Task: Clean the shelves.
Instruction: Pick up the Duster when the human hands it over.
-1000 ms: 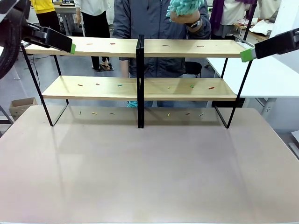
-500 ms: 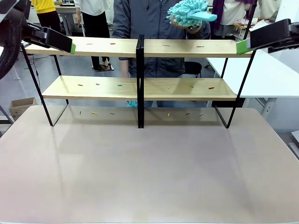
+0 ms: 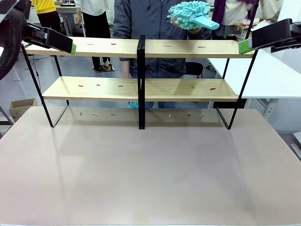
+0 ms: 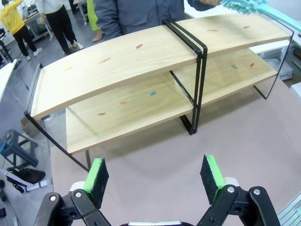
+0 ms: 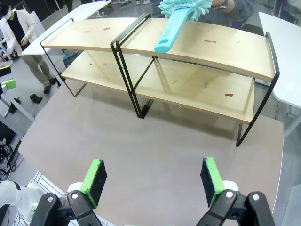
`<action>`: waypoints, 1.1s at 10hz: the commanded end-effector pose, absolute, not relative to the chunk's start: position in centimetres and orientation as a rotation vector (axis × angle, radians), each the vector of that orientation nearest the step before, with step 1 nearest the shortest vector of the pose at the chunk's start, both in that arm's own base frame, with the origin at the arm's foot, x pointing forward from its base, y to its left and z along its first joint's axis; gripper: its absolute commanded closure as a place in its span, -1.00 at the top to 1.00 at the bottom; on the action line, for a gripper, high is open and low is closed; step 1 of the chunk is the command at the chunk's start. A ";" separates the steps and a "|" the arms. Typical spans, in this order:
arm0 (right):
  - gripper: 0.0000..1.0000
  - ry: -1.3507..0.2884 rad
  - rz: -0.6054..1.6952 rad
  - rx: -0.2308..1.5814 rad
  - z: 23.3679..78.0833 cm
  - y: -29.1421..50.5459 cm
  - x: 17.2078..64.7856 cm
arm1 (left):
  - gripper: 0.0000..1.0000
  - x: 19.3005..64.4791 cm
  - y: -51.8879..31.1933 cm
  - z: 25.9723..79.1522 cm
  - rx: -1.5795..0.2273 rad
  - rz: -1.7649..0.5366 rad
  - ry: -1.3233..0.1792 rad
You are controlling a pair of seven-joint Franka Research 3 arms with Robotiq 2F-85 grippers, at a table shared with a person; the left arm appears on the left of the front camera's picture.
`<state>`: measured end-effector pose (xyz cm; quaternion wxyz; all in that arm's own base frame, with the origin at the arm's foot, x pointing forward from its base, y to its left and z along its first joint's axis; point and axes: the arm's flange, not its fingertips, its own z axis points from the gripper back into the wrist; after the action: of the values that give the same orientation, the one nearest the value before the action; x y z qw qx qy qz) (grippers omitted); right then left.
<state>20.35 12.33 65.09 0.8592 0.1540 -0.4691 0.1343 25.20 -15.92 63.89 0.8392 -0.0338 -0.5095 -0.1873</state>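
Observation:
The shelves (image 3: 141,88) stand at the table's far side: two light wood boards in a thin black frame with a central post, also in the left wrist view (image 4: 141,70) and right wrist view (image 5: 188,61). Small coloured scraps lie on both boards and on the table beneath. A person behind holds a teal fluffy duster (image 3: 192,14) above the top board's right half, handle toward me (image 5: 170,29). My left gripper (image 4: 155,175) is open, high at the left end (image 3: 63,43). My right gripper (image 5: 153,178) is open, high at the right end (image 3: 256,43).
The beige table (image 3: 150,169) stretches bare in front of the shelves. A white table (image 3: 273,75) stands at the right. Other people stand farther back. A cardboard box (image 3: 21,107) lies on the floor at the left.
The person's duster turned from a bunched ball to handle pointing right and toward me. My right gripper shifted slightly up and left. The left arm stayed still.

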 end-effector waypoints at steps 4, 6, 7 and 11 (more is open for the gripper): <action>1.00 -0.717 0.226 0.615 68.5 6.3 26.1 | 1.00 25.1 -15.9 63.9 -0.067 -0.397 -1.075; 1.00 -0.451 0.031 1.066 71.5 -1.1 34.4 | 1.00 25.1 -15.9 63.9 -0.067 -0.397 -1.075; 1.00 -0.810 0.178 0.549 66.8 5.4 26.1 | 1.00 25.1 -15.9 63.9 -0.067 -0.397 -1.075; 1.00 -0.645 0.081 0.923 67.6 2.5 38.1 | 1.00 25.1 -15.9 63.9 -0.067 -0.397 -1.075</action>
<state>33.00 2.81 67.05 0.8648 0.3780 -0.3255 0.0572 25.19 -15.98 63.82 0.8395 -0.0349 -0.5083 -0.1890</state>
